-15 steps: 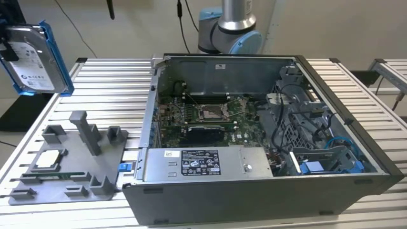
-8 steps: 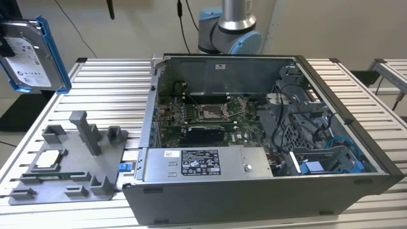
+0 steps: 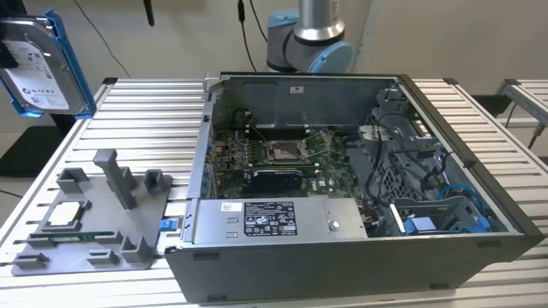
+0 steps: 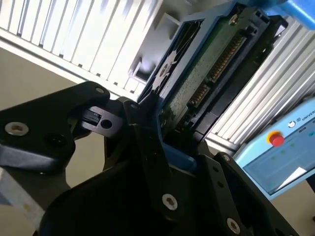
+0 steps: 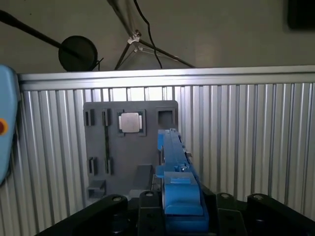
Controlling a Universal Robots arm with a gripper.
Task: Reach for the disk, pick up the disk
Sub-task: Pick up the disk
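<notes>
The disk point(image 3: 38, 64), a silver-grey hard drive with a white label and blue rails, hangs in the air above the table's far corner at the exterior view's left. My gripper point(image 4: 165, 140) is shut on it, black fingers point(image 4: 142, 132) clamping it from above. The second wrist view shows the drive's green circuit board and connectors. In the first wrist view the disk point(image 5: 173, 157) stands edge-on, its blue rail hanging from between the gripper's black fingers point(image 5: 147, 204), high above the grey fixture.
An open computer case point(image 3: 342, 186) takes up the middle of the slatted aluminium table point(image 3: 145, 122). A grey fixture plate point(image 3: 94, 218) with a small square chip point(image 3: 67, 215) lies at the exterior view's left. The arm's base point(image 3: 308, 38) stands behind the case.
</notes>
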